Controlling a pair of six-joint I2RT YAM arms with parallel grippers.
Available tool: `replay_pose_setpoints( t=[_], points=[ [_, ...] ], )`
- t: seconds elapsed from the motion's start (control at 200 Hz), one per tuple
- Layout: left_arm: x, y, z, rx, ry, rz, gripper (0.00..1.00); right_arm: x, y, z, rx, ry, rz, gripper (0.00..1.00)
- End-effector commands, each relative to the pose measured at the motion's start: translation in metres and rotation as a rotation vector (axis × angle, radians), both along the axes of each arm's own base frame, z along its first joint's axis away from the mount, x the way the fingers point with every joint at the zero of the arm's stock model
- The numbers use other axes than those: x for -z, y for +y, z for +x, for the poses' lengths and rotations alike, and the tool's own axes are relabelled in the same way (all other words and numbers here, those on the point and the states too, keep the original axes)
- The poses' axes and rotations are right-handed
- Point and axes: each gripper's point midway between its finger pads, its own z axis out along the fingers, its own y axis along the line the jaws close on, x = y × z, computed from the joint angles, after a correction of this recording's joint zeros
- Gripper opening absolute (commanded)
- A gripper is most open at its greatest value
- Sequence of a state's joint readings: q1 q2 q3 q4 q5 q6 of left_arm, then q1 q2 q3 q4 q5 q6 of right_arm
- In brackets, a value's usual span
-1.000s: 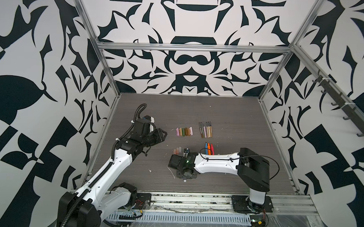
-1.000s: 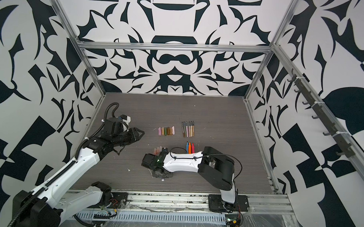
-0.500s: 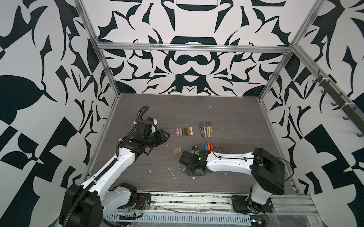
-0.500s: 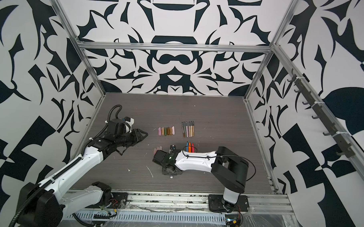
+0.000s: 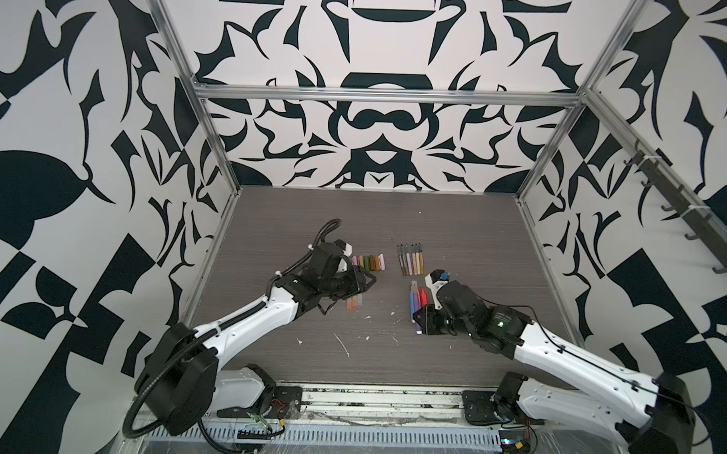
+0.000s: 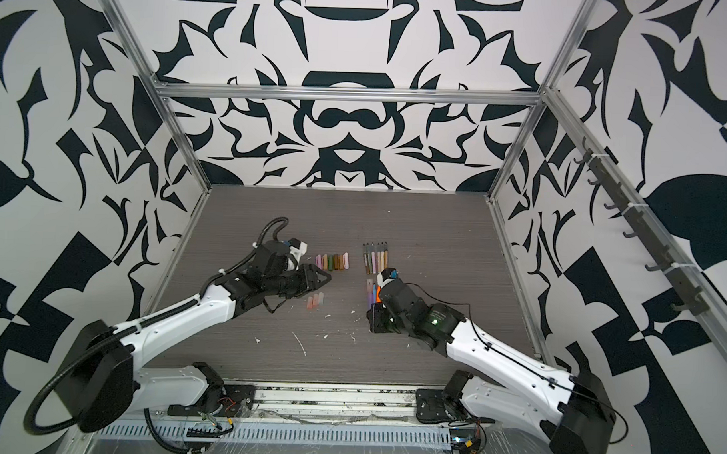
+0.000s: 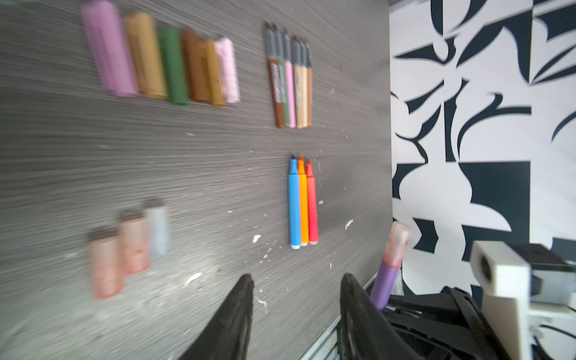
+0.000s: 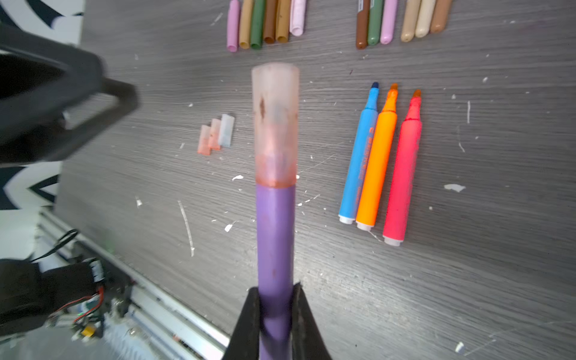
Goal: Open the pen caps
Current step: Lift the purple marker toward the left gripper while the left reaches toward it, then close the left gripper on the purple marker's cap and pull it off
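My right gripper (image 8: 276, 290) is shut on the barrel of a purple pen (image 8: 276, 243), and a translucent pinkish cap (image 8: 275, 124) is still on its tip. In both top views this gripper (image 5: 422, 319) (image 6: 376, 318) hangs right of centre. The left gripper (image 7: 296, 280) is open with nothing between its fingers, and sits left of centre (image 5: 366, 283) (image 6: 324, 278). Three loose translucent pen caps (image 8: 215, 135) (image 5: 353, 304) lie just in front of it. Several muted pen caps (image 7: 162, 59) (image 6: 332, 261) form a row behind it.
Several thin uncapped muted pens (image 7: 291, 78) (image 5: 410, 261) lie in a row at the back. Blue, orange and red uncapped pens (image 8: 377, 162) lie beside the right gripper. White flecks (image 5: 343, 346) dot the dark table, and a metal rail (image 5: 380, 407) runs along its front edge.
The right arm has drawn back to the right, carrying the purple pen. The left gripper has moved right toward the middle and its jaws have widened.
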State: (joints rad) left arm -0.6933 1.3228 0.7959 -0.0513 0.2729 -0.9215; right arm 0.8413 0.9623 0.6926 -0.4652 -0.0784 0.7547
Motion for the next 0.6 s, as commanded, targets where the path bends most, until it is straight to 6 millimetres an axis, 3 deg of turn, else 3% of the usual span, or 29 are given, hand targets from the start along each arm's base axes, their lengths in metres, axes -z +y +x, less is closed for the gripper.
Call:
replay_pose_setpoints(
  t=[0.0,0.21,0.595],
  points=[
    [-0.017,-0.028,0.005,0.023,-0.022,-0.051,0.51,-0.015,0.009,-0.008,-0.11,-0.015,0.068,0.0],
    [-0.022,-0.065,-0.004,0.099,0.001,-0.092,0.51,-0.015,0.013,-0.009,-0.128,0.021,0.122,0.0],
    [-0.02,-0.09,-0.009,0.173,0.05,-0.115,0.51,-0.013,0.014,-0.002,-0.114,0.058,0.145,0.0]
  ],
)
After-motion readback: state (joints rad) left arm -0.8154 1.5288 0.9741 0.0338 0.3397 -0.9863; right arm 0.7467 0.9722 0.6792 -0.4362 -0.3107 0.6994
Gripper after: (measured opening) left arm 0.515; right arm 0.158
